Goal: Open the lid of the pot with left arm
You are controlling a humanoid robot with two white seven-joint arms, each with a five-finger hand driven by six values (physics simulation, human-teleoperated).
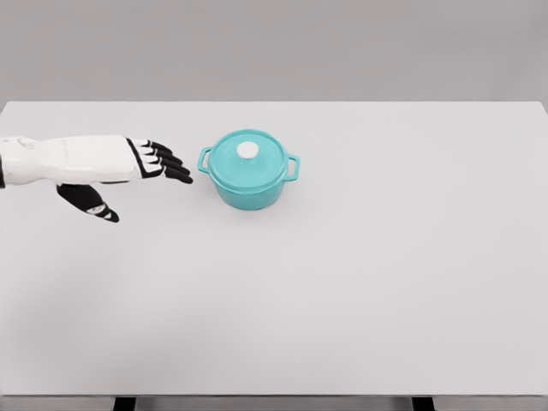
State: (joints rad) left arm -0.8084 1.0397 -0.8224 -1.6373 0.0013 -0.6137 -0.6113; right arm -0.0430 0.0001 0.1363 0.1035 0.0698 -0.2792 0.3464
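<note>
Left hand (128, 171), fingers spread and empty, sits left of the teal pot (248, 171); reaching low risks shoving it instead of catching the lid knob (247, 151).

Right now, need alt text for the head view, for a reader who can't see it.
A white robot left hand, fingers spread, reaches from the left toward a teal pot on a white table, not touching it. The lid with its white knob is on.
</note>
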